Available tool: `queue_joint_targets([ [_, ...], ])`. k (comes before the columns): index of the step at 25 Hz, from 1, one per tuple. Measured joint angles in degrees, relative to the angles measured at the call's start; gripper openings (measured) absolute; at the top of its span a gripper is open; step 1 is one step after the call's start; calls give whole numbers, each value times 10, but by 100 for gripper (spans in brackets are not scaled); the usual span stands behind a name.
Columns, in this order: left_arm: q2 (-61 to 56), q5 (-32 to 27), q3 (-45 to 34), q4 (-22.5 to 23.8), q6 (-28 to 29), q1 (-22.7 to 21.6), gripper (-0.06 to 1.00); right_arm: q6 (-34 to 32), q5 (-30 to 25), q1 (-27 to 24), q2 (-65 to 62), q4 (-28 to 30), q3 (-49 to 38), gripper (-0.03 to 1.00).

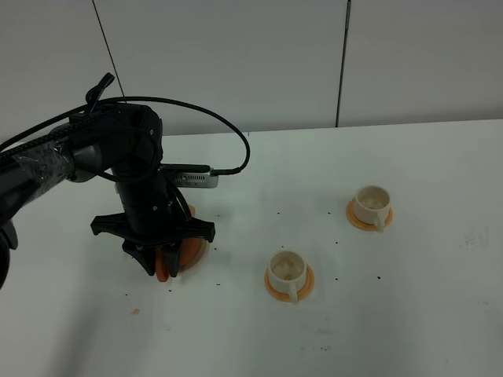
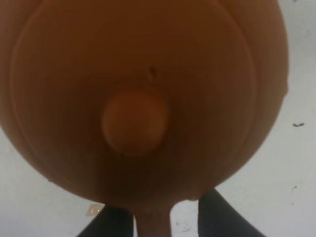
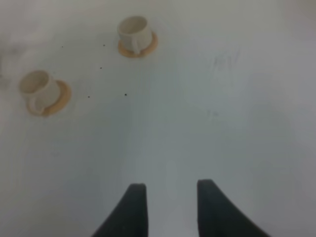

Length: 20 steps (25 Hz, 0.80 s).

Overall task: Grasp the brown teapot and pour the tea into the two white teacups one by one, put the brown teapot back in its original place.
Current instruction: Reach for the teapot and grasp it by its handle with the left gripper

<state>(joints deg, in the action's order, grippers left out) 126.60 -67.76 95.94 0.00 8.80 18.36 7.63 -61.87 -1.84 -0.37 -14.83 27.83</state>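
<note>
Brown teapot (image 2: 133, 74): directly under the left gripper (image 2: 159, 223), lid knob facing up.
Handle (image 2: 153, 226): stubby, pointing out between the fingers (image 2: 111, 224).
Left fingers: parted, astride the handle, not clamped on it.
Right gripper (image 3: 170, 210): parted, empty, well apart from the teapot.

Exterior high: raised at near side, facing down toward far wall (image 1: 236, 55), whole tabletop (image 1: 409, 330).
Left wrist: straight down, very close; brown teapot (image 2: 133, 98) fills frame.
Right wrist: farther off; shares two white teacups (image 3: 134, 30) with exterior.
</note>
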Motion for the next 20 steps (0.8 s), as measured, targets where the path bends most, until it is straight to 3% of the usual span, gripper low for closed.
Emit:
queue_joint_targets([
  [20, 1, -2, 23, 0, 0, 0, 38, 0, 0, 0, 0, 0, 0, 24],
])
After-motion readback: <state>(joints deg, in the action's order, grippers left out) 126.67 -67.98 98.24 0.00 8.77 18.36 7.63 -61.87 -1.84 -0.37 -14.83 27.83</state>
